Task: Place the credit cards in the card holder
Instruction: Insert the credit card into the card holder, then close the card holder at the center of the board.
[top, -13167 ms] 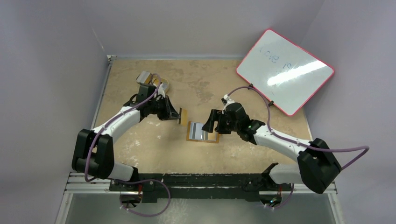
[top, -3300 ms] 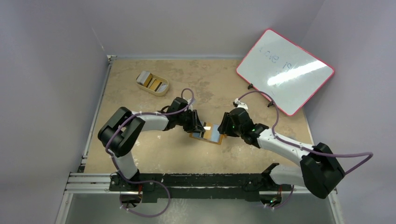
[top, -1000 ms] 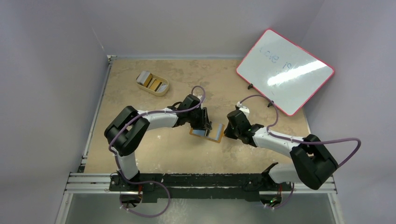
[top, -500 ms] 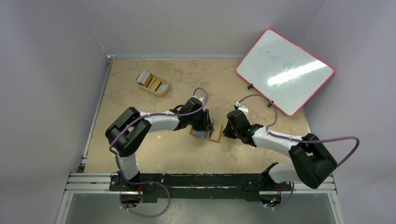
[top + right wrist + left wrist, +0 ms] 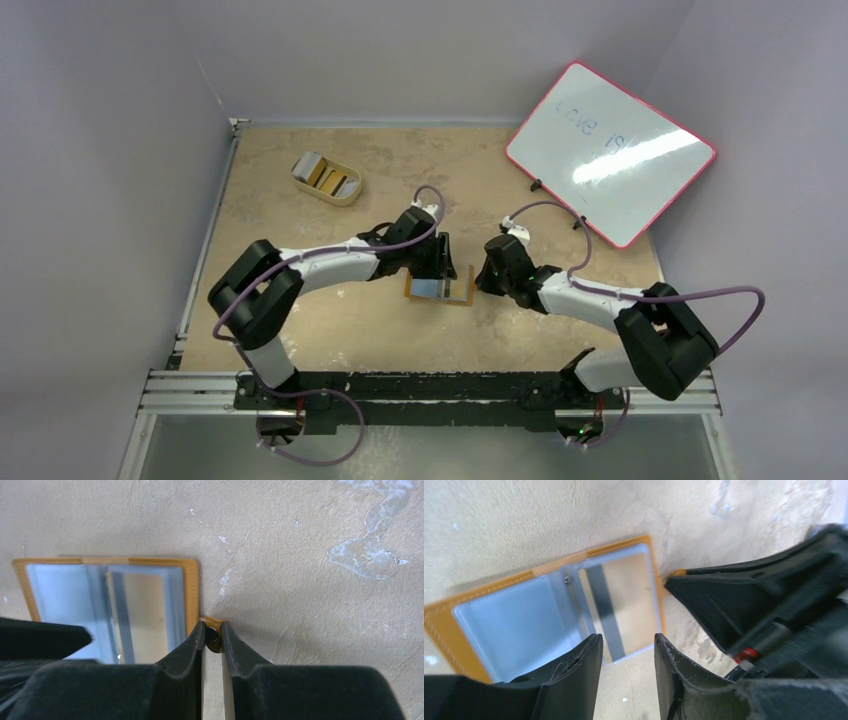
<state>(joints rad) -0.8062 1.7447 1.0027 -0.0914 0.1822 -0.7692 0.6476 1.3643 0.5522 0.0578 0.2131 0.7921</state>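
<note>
The card holder [image 5: 440, 290] lies open on the table, orange-edged with grey-blue pockets [image 5: 509, 620]. A gold-brown credit card [image 5: 624, 600] with a dark stripe sits in its right pocket, also seen in the right wrist view [image 5: 145, 615]. My left gripper [image 5: 443, 268] hovers over the holder's far edge, open with nothing between its fingers [image 5: 627, 639]. At the holder's right edge, my right gripper [image 5: 482, 280] is shut on its snap tab [image 5: 213, 636]. More credit cards [image 5: 322, 175] stand in a cream tray.
The cream oval tray [image 5: 297, 176] sits at the back left of the table. A pink-framed whiteboard [image 5: 610, 150] leans at the back right. The two grippers are close together over the holder, a finger's width apart.
My left jaws have widened and now stand off the gold-brown card. The card holder has turned to lie squarer to the table's front edge. The right gripper has closed on the tab.
</note>
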